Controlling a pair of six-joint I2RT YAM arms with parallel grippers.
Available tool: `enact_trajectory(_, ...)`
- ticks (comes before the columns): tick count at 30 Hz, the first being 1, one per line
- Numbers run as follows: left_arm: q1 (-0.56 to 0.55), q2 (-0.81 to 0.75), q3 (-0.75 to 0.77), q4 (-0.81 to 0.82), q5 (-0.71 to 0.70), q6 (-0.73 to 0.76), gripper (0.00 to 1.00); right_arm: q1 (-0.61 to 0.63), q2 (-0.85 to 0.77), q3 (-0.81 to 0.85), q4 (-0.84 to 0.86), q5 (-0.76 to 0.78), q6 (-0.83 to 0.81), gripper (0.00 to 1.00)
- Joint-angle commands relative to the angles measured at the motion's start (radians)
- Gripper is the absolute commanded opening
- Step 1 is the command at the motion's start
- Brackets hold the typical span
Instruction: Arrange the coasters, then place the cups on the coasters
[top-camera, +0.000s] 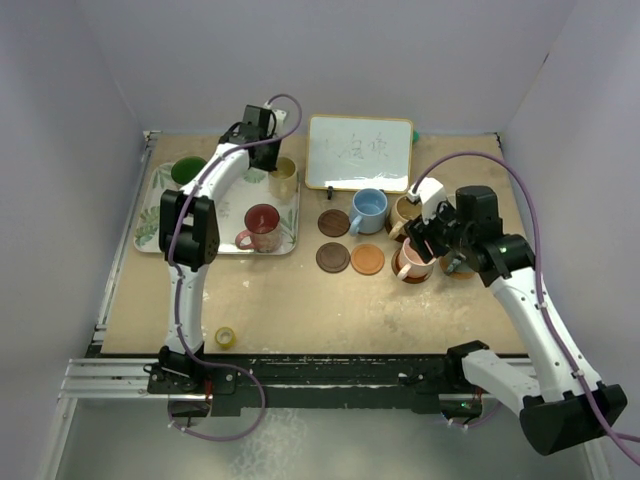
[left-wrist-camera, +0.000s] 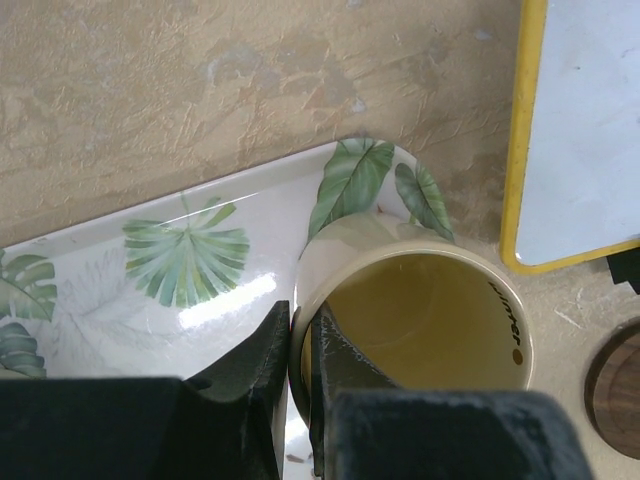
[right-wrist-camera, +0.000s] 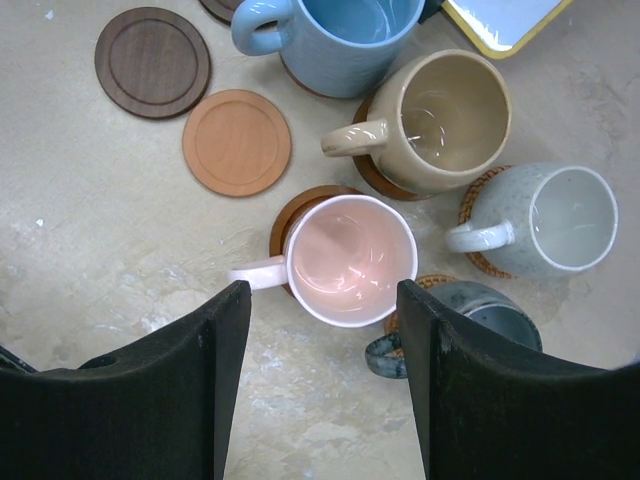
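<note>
Beige worktop (top-camera: 300, 305) carries everything; left tool (left-wrist-camera: 300, 322) pinches the wall of the yellow mug (left-wrist-camera: 420, 300) on the leaf tray (left-wrist-camera: 200, 190); right tool (right-wrist-camera: 322, 290) hangs spread over the pink mug (right-wrist-camera: 350, 255); seemingly five mugs (right-wrist-camera: 450, 120) sit on coasters (right-wrist-camera: 290, 215) at right; three bare coasters (right-wrist-camera: 237, 142), red mug (top-camera: 262, 225) and green mug (top-camera: 187, 170) are left; whiteboard (top-camera: 358, 152) writing unreadable.

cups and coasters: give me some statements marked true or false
1. The left gripper is shut on the yellow cup's rim. True.
2. The pink cup sits on bare table. False: it sits on a brown coaster.
3. The right gripper is open, holding nothing. True.
4. The red cup stands on a coaster. False: it stands on the tray.
5. The orange coaster bears no cup. True.
</note>
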Motion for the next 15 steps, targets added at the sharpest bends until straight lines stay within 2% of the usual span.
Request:
enact_trajectory(1,-0.008,-0.14,0.098,0.035,0.065,0.021,0.03,-0.025,-0.03,-0.007,0.041,0.009,0.025,0.63)
enact_trajectory(8,-0.038,-0.259,0.1,0.002,0.093,0.051,0.03,-0.088,-0.062,-0.02,0.072,0.026,0.066,0.66)
enact_trajectory(15,-0.132,-0.433,-0.042,0.002,0.101,0.06,0.03,-0.137,-0.057,-0.017,0.091,0.073,0.106,0.73)
